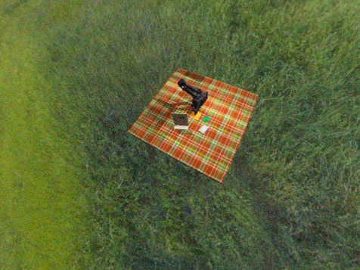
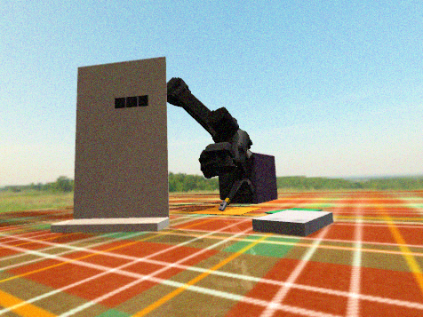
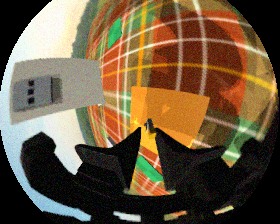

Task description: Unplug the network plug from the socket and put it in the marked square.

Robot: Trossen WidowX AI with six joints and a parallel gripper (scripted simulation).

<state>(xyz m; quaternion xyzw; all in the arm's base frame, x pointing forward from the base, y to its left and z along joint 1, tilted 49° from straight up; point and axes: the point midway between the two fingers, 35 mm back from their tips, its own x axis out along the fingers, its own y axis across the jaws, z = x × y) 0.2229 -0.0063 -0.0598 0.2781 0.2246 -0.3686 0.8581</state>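
The plug (image 2: 224, 206) (image 3: 149, 124), small and dark with some yellow and grey, is low on the orange marked square (image 1: 197, 116) (image 2: 248, 210) (image 3: 187, 107), inside its outline. My gripper (image 2: 227, 200) (image 3: 148, 130) points down there, its fingers slightly apart on either side of the plug. In the wrist view narrow gaps show between plug and fingertips; the gripper is open a little. Whether one finger still touches it is too small to tell. The upright grey panel (image 1: 179, 119) (image 2: 120, 160) (image 3: 80, 77) carries a socket block (image 3: 42, 92) with several dark openings; no plug shows in them.
A flat white-topped block (image 1: 203, 129) (image 2: 293, 219) lies near the square. A green patch (image 1: 206, 119) (image 3: 150, 170) lies beside the square. The panel's pale foot (image 1: 181, 127) (image 2: 111, 224) stands on the plaid cloth (image 1: 223, 147).
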